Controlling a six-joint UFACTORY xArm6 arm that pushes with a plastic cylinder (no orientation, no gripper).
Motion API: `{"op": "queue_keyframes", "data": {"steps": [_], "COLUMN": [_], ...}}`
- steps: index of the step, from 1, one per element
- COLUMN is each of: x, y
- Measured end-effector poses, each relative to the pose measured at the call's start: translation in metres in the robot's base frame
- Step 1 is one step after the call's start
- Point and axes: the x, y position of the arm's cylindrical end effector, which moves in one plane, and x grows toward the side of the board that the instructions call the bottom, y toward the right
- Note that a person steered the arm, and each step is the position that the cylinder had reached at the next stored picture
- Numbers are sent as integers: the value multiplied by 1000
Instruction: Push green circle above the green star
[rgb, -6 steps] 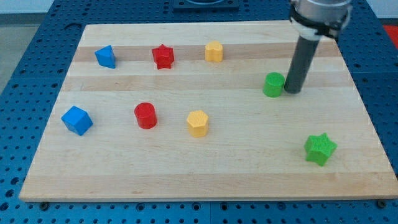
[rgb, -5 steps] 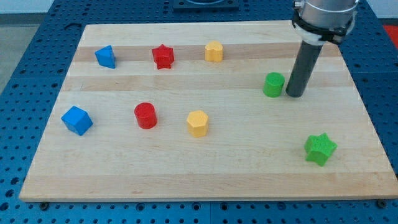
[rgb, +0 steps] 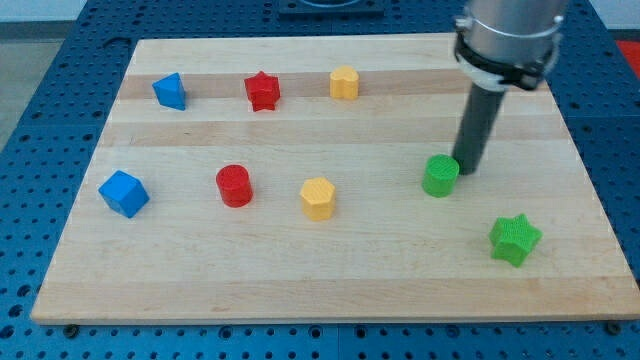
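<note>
The green circle (rgb: 439, 176), a short cylinder, stands on the wooden board right of centre. The green star (rgb: 515, 239) lies lower, towards the view's right and bottom, apart from the circle. My tip (rgb: 466, 172) rests on the board at the circle's upper right side, touching or almost touching it. The dark rod rises from the tip towards the view's top.
A blue block (rgb: 170, 91), a red star (rgb: 262, 91) and a yellow block (rgb: 344, 83) line the top of the board (rgb: 330, 290). A blue cube (rgb: 123, 193), a red cylinder (rgb: 234, 186) and a yellow hexagon (rgb: 317, 198) lie across the middle left.
The green circle has moved towards the view's bottom, from beside the rod higher up to its lower place. My tip has moved down with it. The other blocks have not moved.
</note>
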Motion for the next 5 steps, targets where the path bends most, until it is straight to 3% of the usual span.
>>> {"op": "queue_keyframes", "data": {"steps": [3,5], "x": [-35,16], "y": [-32,-37]}}
